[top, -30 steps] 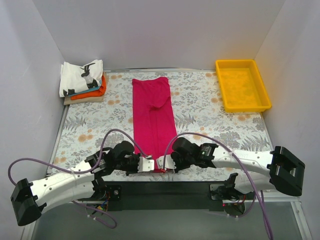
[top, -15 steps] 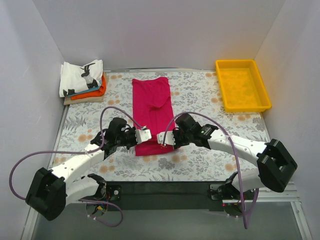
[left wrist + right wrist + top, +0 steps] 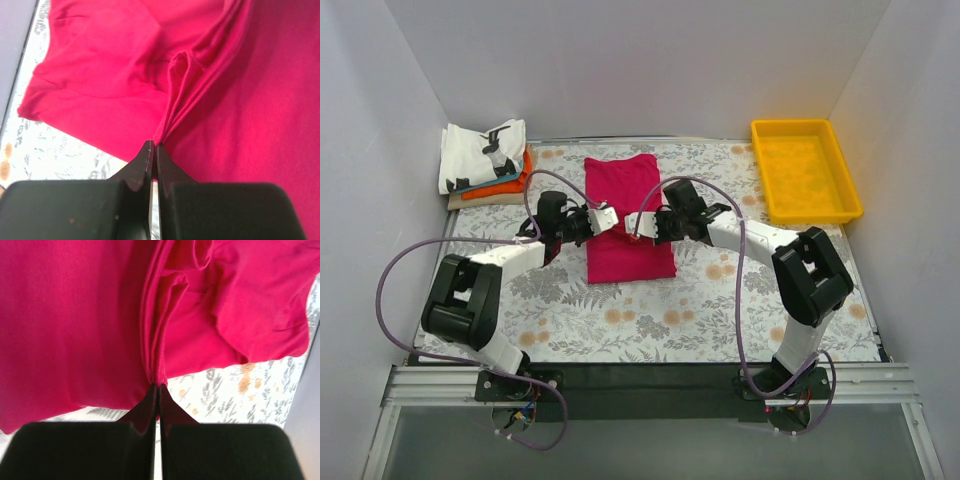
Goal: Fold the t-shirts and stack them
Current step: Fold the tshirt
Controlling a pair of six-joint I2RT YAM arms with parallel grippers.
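The magenta-red t-shirt (image 3: 625, 245) lies lengthwise in the middle of the table, its near end lifted and doubled over toward the far end. My left gripper (image 3: 608, 217) is shut on the shirt's left edge, a pinched ridge of magenta cloth (image 3: 172, 100) running away from its fingertips. On the shirt's right side my right gripper (image 3: 632, 222) is shut on the hem (image 3: 159, 371). Both grippers hover close together over the shirt's middle. Four folded t-shirts, white black-printed (image 3: 480, 152), light blue (image 3: 490, 180), orange and tan, are stacked at the far left corner.
A yellow plastic tray (image 3: 805, 170) stands at the far right corner. The table carries a floral cloth (image 3: 720, 290), with white walls on three sides. A tan t-shirt lies at the bottom of the folded stack.
Both grippers have carried the shirt's near end from the table's front edge toward the far side, folding the shirt over itself. The arms are now stretched far out.
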